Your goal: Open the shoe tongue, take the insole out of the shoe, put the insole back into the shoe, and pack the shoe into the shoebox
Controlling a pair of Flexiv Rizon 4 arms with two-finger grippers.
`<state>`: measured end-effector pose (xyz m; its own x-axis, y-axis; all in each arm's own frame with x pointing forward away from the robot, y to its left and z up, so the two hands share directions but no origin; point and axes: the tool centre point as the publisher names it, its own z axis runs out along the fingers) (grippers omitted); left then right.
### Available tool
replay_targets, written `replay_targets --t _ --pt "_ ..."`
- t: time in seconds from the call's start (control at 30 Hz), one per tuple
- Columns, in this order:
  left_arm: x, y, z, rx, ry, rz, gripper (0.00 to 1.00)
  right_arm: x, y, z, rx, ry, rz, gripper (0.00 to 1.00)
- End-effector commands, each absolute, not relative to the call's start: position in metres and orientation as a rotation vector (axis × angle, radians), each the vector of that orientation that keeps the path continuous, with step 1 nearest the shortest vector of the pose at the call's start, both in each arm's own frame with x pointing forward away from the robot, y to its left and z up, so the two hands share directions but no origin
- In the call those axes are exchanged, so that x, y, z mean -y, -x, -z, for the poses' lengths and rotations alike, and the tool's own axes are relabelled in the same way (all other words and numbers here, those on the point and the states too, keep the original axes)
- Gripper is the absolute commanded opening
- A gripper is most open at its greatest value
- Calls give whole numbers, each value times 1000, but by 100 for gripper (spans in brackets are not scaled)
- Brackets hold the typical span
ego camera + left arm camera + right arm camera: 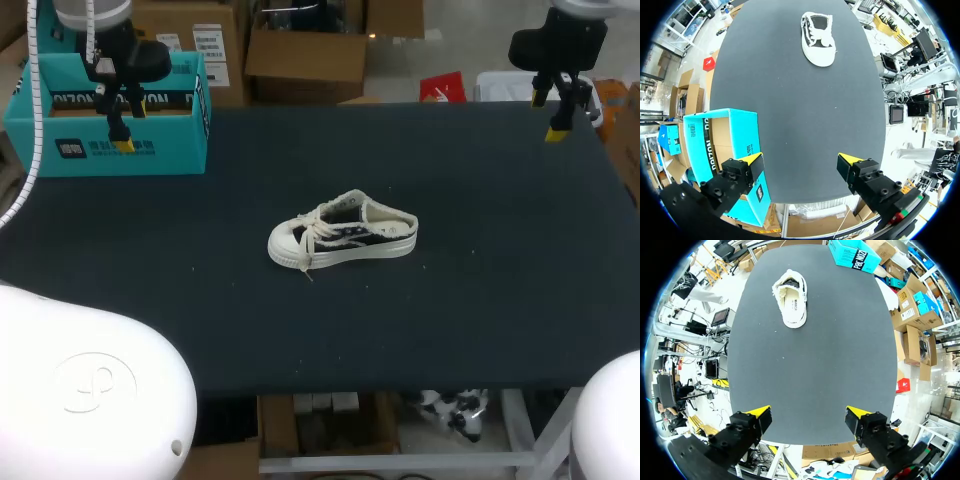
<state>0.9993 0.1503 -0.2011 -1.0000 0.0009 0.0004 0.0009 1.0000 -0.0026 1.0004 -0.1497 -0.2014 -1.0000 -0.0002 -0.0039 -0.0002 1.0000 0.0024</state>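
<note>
Apparently nothing begun: shoe (818, 37) lies untouched, well clear of left gripper (800, 161) and right gripper (809, 416), both held wide, empty; shoebox (699, 145) just beside left gripper, unpacked. All steps judged outstanding.

Shoe (343, 238): canvas upper, smooth rubber toe. Shoebox (150, 150): matt teal cardboard. Table (480, 300): dark matt cloth.

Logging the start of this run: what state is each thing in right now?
Shoe: upright on its sole, laced, not held.
Shoebox: open, nothing seen inside.
Left gripper: open, empty, beside the shoebox.
Right gripper: open, empty, far from the shoe.
</note>
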Motion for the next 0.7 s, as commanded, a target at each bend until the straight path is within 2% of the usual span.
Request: replay_targets --t 0.03,0.7 --pt "-150 -999 201 3140 1 -2 100 150 -1000 201 -3140 0 -1 100" --pt "-149 -999 203 3129 -40 -88 100 146 -1004 206 -3154 14 -46 100"
